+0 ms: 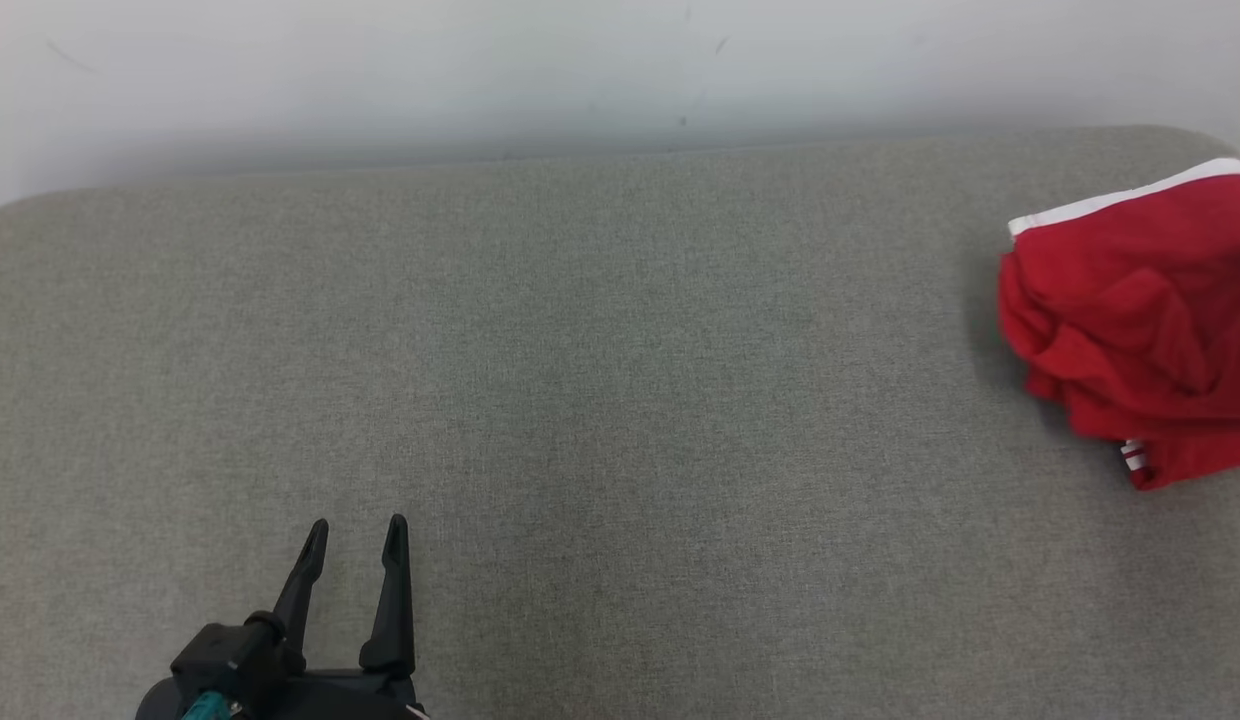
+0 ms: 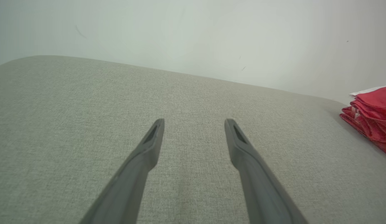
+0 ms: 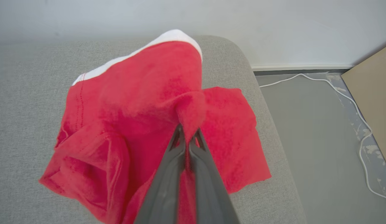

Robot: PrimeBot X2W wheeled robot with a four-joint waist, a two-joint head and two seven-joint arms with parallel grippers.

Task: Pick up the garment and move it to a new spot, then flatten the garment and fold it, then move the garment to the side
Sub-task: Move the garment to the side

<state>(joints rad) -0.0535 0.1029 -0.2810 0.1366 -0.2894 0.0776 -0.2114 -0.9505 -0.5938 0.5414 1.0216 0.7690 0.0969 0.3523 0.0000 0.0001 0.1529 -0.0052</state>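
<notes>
**Right pincer (image 3: 188, 130) clamped on red garment (image 3: 134, 102) near counter (image 3: 28, 109) corner**

Found the right pincer with both dark fingers pressed together on a raised peak of cloth, pulled up near the garment's middle. Saw the rest of the garment bunched and rumpled below, resting on the grey fabric-covered counter close to a rounded corner, with a white band along its far edge. Noted, from the head view, the garment (image 1: 1140, 320) at the far right of the counter (image 1: 620, 350), cut off by the picture's edge, small white stripes at its near hem. Found the left pincer (image 1: 358, 525) at the lower left, well apart from the garment, its 2 fingers spread wide with nothing between them. Saw the same from the left wrist view: left pincer (image 2: 194, 122) wide over bare cloth surface, garment (image 2: 373, 118) lying in layers at the right edge. Made out a pale wall (image 1: 620, 70) behind the counter. Made out, beyond the corner, a grey floor (image 3: 314, 140), a white cable (image 3: 300, 74) trailing across it, and a tan board (image 3: 375, 93) at the right.
</notes>
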